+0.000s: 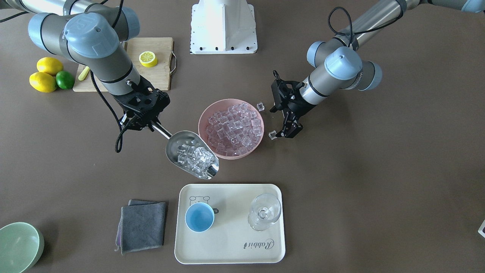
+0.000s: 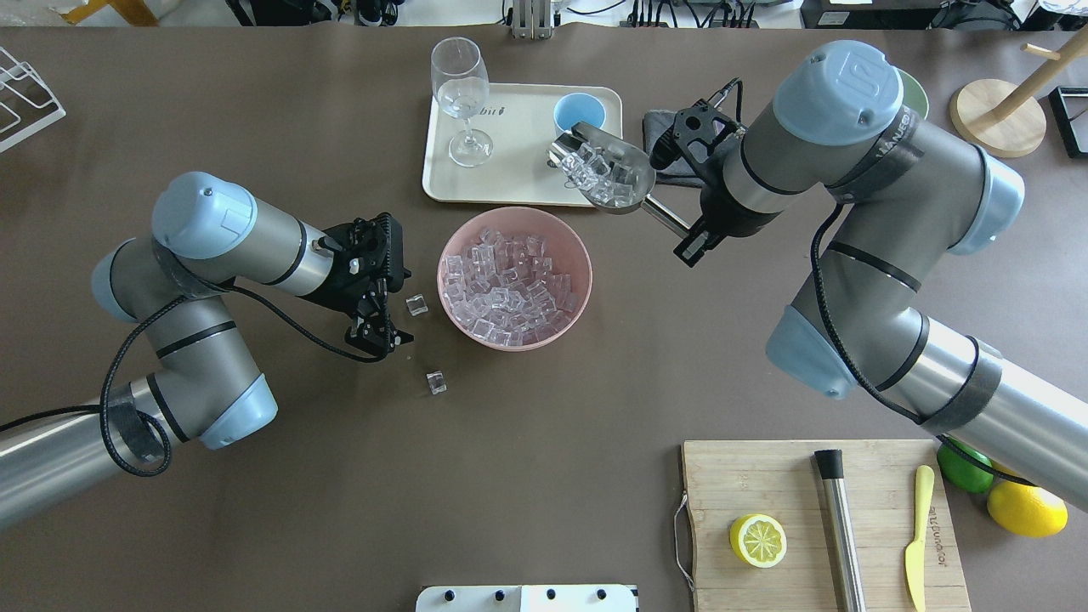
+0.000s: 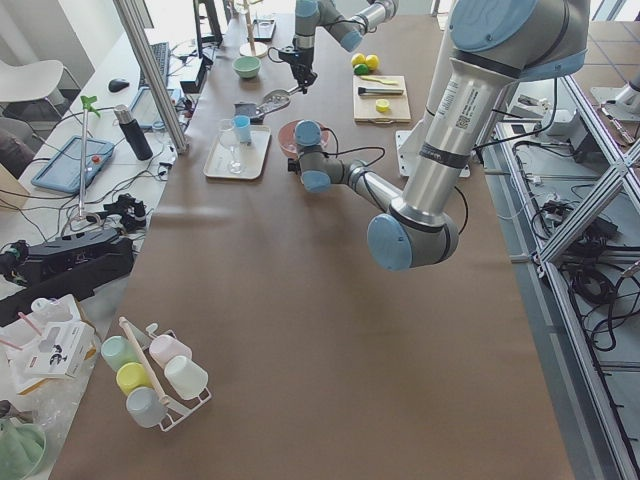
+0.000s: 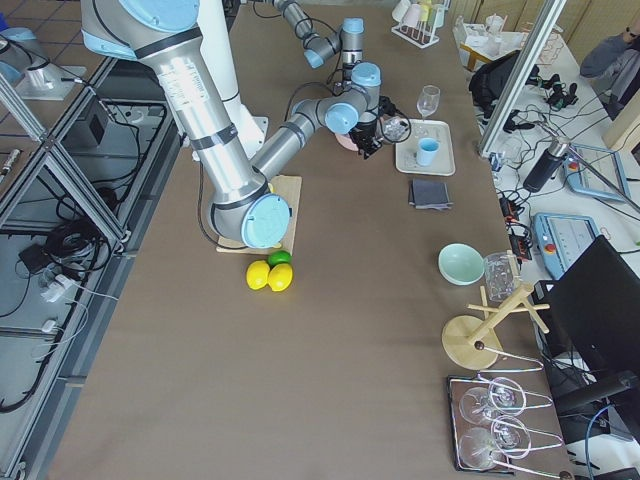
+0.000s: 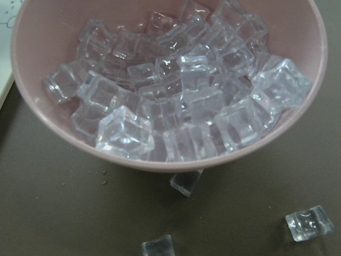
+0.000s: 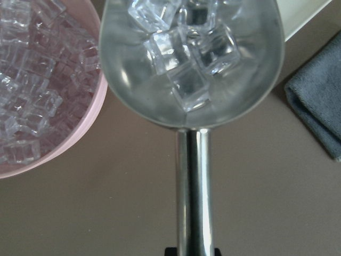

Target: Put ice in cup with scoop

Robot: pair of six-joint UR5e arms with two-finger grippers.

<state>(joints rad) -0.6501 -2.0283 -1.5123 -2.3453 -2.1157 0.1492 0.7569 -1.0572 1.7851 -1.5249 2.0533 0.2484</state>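
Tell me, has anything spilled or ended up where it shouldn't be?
Yes. A few stray ice cubes lie on the bare table beside the pink bowl of ice, on the robot's left, rather than inside it.

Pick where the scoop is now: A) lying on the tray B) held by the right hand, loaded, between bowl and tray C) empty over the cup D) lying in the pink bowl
B: the right hand grips the scoop by its handle, ice in its trough.
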